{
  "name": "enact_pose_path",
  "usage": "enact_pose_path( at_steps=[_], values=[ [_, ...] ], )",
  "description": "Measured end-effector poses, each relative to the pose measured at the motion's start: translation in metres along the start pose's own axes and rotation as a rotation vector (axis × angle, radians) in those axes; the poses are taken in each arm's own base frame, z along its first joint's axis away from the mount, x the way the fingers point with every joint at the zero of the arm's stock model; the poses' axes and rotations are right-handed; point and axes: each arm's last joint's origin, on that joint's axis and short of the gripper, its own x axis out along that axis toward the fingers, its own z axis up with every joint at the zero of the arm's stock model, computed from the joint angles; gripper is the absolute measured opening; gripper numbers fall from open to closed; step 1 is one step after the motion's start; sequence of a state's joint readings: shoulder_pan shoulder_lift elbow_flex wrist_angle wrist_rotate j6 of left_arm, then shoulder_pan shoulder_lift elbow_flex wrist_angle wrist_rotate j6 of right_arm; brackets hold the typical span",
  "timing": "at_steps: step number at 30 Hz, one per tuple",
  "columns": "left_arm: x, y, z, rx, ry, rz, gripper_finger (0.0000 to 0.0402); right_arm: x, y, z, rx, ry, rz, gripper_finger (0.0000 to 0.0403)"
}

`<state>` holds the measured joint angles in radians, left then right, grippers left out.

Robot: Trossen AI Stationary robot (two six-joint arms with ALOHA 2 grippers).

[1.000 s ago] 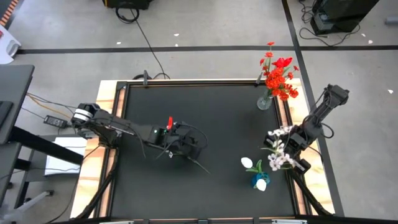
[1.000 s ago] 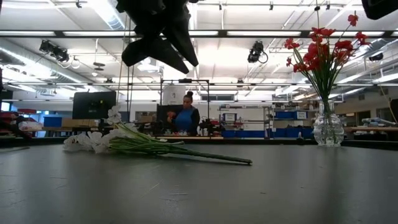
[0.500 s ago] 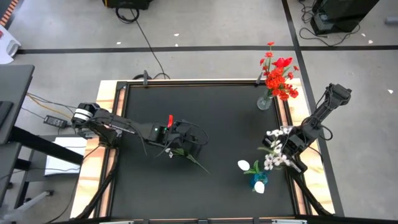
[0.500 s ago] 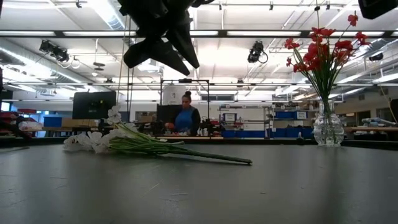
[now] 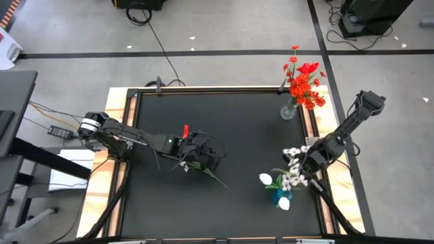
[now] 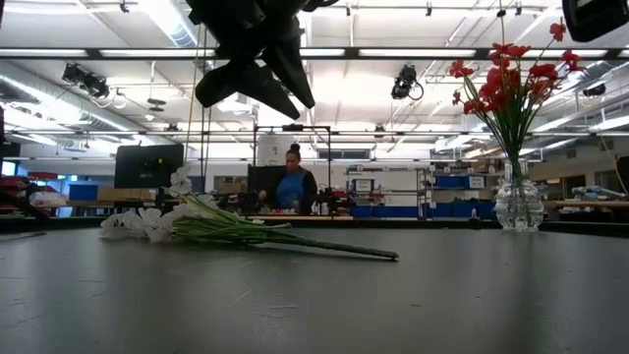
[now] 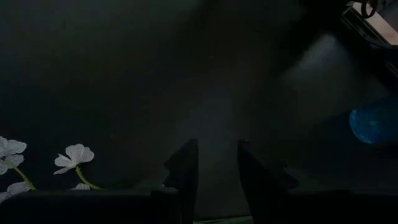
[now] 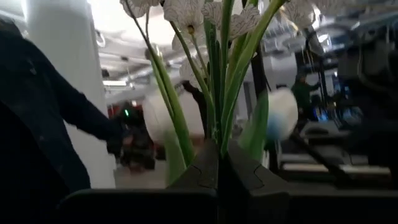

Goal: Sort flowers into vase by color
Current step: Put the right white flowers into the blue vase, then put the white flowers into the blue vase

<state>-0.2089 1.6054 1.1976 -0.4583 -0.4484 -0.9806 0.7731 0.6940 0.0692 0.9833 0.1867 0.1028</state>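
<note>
The right gripper [image 8: 219, 163] pinched white flowers [image 5: 293, 169] just above the blue vase [image 5: 283, 198], likely to drop them in. The left gripper [image 7: 214, 165] waited, spread, over more stems [image 5: 203, 169].

left arm [image 5: 129, 139]: dark jointed links, white collar near its base, red patch by the wrist, black cables looping | right arm [image 5: 346, 129]: black, boxy elbow | fingers [image 7: 185, 171]: dark, flat, angular

Big open robotics lab: ceiling strip lights [image 6: 147, 52], monitors [image 6: 147, 165], person at a workstation [image 6: 294, 187].
</note>
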Motion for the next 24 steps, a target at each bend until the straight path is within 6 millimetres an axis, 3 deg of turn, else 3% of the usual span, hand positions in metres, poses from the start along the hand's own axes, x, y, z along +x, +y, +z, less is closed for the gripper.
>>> enact_pose_path(
  at_steps=[8, 16, 24],
  values=[
    [0.000, 0.000, 0.000, 0.001, 0.001, 0.001, 0.0116, 0.005, 0.000, -0.011, 0.066, 0.054, -0.011, 0.0033],
    [0.000, 0.000, 0.000, 0.006, 0.001, 0.002, 0.0116, 0.005, 0.001, -0.012, 0.116, 0.063, -0.007, 0.0109],
    [-0.001, 0.000, -0.001, 0.009, 0.002, -0.001, 0.0117, 0.005, 0.005, -0.012, 0.400, 0.105, 0.116, 0.0166]
  ],
)
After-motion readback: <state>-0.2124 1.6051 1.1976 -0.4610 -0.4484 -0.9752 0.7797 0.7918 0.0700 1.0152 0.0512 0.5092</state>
